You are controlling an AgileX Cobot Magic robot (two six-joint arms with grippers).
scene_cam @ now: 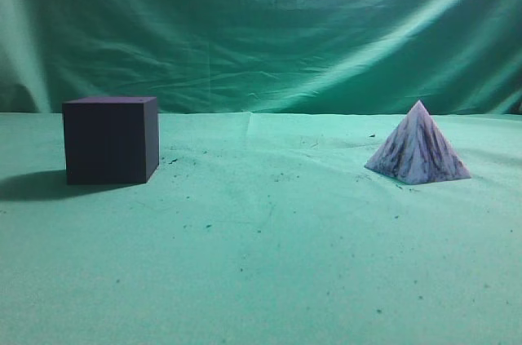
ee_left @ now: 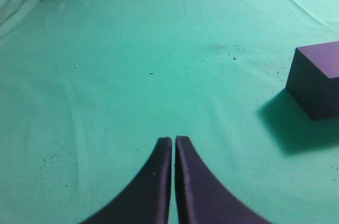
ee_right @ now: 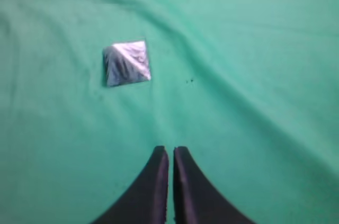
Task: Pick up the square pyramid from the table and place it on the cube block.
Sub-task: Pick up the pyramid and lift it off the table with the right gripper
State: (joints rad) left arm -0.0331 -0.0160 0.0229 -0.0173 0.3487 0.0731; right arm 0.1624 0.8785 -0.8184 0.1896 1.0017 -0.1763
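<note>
Right gripper (ee_right: 170, 152) was clenched empty, square pyramid (ee_right: 126, 63) ahead-left of it; should open wide, centre over apex, grip opposite faces low.

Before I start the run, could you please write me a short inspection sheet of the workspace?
Surface: table, green cloth with dark specks and light creases.
Job's things: square pyramid upright on the table at right; cube block at left, well apart, nothing on it.
Clutter: nothing seen.
Grippers: left gripper shut and empty, cube block ahead to its right; right gripper shut and empty, pyramid ahead to its left. Neither appears in the exterior view.
Cables: nothing seen.
Surroundings: draped green backdrop cloth behind the table.
</note>
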